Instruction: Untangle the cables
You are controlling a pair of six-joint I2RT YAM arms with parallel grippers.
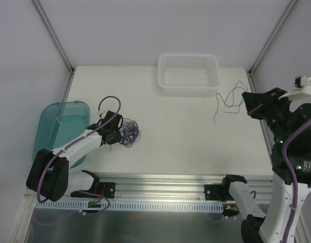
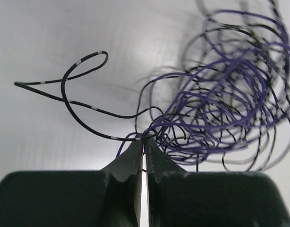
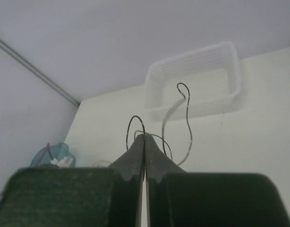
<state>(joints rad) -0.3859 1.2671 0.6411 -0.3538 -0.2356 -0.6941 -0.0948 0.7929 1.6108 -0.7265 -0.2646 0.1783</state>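
Note:
The cables lie in two lots. A knotted clump (image 1: 130,132) of purple and black strands sits left of centre on the table; in the left wrist view the clump (image 2: 225,94) spreads to the right, with one black loop (image 2: 83,61) trailing left. My left gripper (image 1: 118,135) (image 2: 144,137) is shut on strands at the clump's near edge. A single thin black strand (image 1: 216,109) hangs at the far right, held up off the table. My right gripper (image 1: 248,104) (image 3: 145,136) is shut on this strand (image 3: 188,123), which curls above the fingertips.
A white mesh basket (image 1: 188,88) (image 3: 197,106) stands at the back of the table, just left of the hanging strand. A teal bin (image 1: 59,126) (image 3: 41,158) sits at the left edge behind the left arm. Grey walls close in both sides.

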